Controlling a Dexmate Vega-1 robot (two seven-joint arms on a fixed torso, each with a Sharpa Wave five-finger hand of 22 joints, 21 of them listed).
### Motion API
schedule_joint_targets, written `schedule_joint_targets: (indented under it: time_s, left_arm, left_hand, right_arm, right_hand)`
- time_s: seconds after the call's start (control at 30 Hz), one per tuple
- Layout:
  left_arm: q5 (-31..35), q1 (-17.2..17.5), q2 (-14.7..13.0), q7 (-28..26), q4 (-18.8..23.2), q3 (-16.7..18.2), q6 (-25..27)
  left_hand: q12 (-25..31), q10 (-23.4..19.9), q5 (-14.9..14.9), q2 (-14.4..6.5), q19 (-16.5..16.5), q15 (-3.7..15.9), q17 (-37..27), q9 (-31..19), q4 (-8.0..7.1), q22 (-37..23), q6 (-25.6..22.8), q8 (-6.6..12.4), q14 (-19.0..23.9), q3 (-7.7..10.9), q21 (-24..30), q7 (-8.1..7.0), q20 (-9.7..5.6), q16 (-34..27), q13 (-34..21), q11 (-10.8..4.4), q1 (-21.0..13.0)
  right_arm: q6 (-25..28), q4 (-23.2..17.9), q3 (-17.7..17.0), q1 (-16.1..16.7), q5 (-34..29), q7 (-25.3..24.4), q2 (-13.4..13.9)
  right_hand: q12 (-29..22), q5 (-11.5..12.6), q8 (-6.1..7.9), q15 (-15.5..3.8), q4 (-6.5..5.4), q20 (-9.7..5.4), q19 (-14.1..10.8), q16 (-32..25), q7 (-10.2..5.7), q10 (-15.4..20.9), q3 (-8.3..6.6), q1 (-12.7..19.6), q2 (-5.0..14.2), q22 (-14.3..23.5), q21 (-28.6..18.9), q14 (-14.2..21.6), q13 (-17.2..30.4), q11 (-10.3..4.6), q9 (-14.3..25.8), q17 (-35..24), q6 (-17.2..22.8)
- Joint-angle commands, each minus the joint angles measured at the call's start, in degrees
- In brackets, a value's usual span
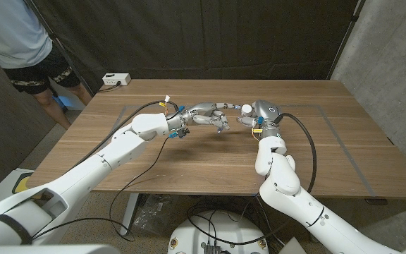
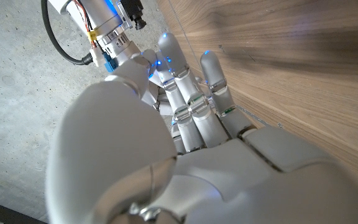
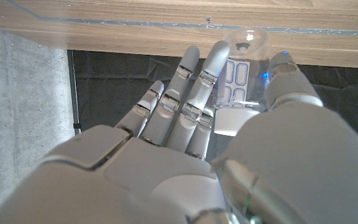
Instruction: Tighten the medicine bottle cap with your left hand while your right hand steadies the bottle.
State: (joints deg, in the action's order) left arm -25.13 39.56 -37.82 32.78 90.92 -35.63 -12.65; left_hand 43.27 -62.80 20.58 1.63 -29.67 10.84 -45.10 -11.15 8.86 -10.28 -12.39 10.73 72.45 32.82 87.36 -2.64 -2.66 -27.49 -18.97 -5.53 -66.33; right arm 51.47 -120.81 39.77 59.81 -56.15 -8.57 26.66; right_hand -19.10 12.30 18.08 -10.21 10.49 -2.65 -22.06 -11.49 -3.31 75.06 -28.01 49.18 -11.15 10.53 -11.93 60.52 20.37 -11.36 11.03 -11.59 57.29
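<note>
The left hand (image 1: 213,116) reaches rightward, fingers slightly curled and holding nothing, just left of the medicine bottle (image 3: 241,87). The bottle is clear with a white cap (image 1: 247,109), held upright above the table, cap up. The right hand (image 1: 259,116) grips it.
</note>
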Motion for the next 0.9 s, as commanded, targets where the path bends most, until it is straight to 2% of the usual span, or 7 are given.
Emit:
schedule_joint_targets:
  time_s: [0.03, 0.63, 0.9]
  left_arm:
    - [-0.07, -0.55, 0.96, 0.64, -1.46, -0.32, -0.78]
    - [-0.08, -1.30, 1.97, 1.32, -3.11, -0.60, -1.17]
    - [0.37, -2.72, 3.42, 2.08, -5.09, -1.40, -1.10]
  left_hand:
    - [0.37, -1.42, -0.05, -0.59, -0.02, -0.19, -0.23, -0.08, 0.21, -0.18, -0.09, 0.17, 0.10, -0.26, 0.29, -0.18, -5.49, 0.19, -14.24, -1.17, -0.51]
    - [0.47, -1.42, -0.12, -0.62, 0.06, -0.09, -0.31, -0.08, 0.17, -0.14, 0.12, 0.09, 0.09, -0.41, 0.23, -0.08, -5.51, 0.16, -14.43, -1.28, -0.55]
    - [0.50, -1.46, -0.11, -0.63, 0.06, -0.16, -0.22, -0.09, 0.20, -0.14, 0.67, -0.07, 0.23, -0.37, 0.23, 0.10, -5.56, 0.18, -14.47, -1.27, -0.62]
  right_arm:
    - [-0.05, -0.70, 0.12, -0.28, -1.06, 0.04, -0.13]
    - [-0.03, -0.82, 0.49, -0.16, -2.58, 0.37, -0.44]
    - [-0.21, -0.94, 0.58, 0.07, -3.00, 0.67, -0.72]
  right_hand:
    - [0.19, 0.31, 0.19, -3.33, -1.54, -4.59, -0.40, -0.16, -8.58, 0.15, -2.08, 10.50, 10.88, 0.14, -0.18, 0.67, 0.17, -0.40, 0.31, -0.28, 9.16]
    - [0.24, 0.22, 0.14, -3.36, -1.53, -4.64, -0.40, -0.31, -8.59, 0.14, -2.11, 10.47, 10.83, 0.15, -0.17, 0.94, 0.27, -0.40, 0.32, -0.41, 9.09]
    - [0.16, 0.19, 0.14, -3.37, -1.47, -4.63, -0.41, -0.33, -8.57, 0.27, -2.16, 10.59, 10.84, 0.15, -0.16, 0.97, 0.43, -0.39, 0.33, -0.47, 9.13]
